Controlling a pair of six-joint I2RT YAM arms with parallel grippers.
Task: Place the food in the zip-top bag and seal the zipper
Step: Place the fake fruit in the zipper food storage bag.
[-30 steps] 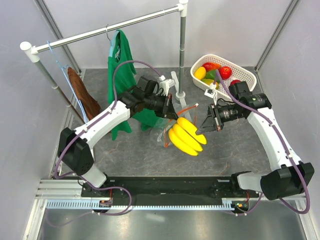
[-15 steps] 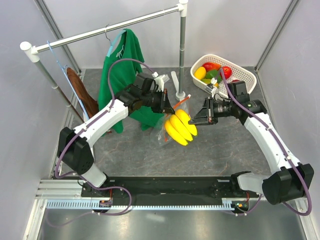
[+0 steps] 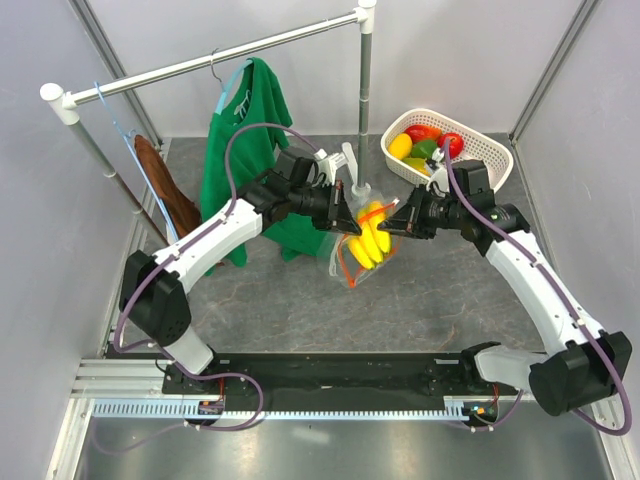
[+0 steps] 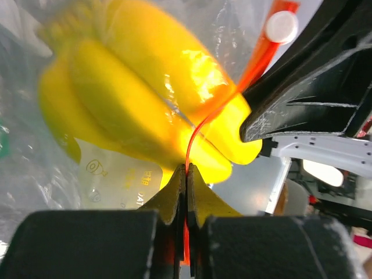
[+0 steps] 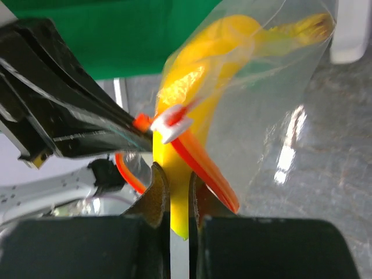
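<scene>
**Banana bunch in the bag, both grippers at its mouth**

The zip-top bag (image 3: 352, 262) hangs in the air over the middle of the grey worktop (image 3: 450, 300), held up at its mouth from both sides. The yellow banana bunch (image 3: 371, 240) sits inside the clear film, its fingers pointing down and slightly to the right in the top view.

The left gripper (image 4: 187, 168) has its fingers pressed together on the thin orange-red zipper (image 4: 256, 64), which runs up from the pinch to a small white end piece (image 4: 281, 26). The right gripper (image 5: 172, 168) faces it from the other side with its fingers nearly together, pinching the bag's edge just below that white piece. The two grippers are very close to each other.

At the far right of the worktop stands the white mesh basket (image 3: 485, 152), well apart from the bag. It holds a lemon (image 3: 400, 146), a green pepper (image 3: 426, 150) and a red tomato (image 3: 451, 144). A green shirt (image 3: 238, 150) hangs from the rail (image 3: 220, 60) behind the left arm.
</scene>
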